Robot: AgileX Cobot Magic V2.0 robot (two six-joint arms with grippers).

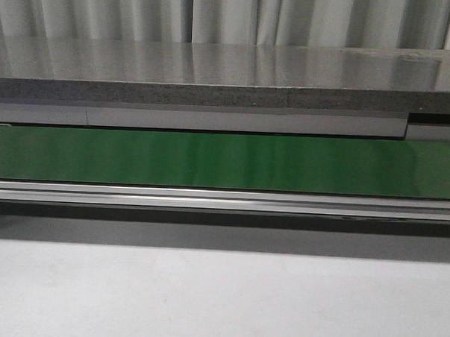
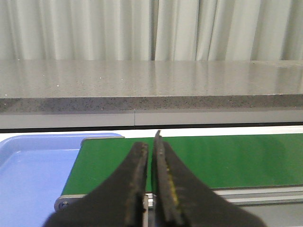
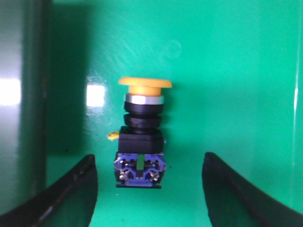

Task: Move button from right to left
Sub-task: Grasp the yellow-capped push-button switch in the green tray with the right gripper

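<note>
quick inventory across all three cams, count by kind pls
Buttons: 1, the button lying on the green belt
Belts: 1
Trays: 1, the blue tray at the belt's end
Grippers: 2, the left gripper shut, the right gripper open astride the button
Total: 5

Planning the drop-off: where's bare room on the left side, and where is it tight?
Free: the blue tray by the belt's left end, and the belt stretch beside it. Tight: around the button, lying between the open right gripper's fingers.
</note>
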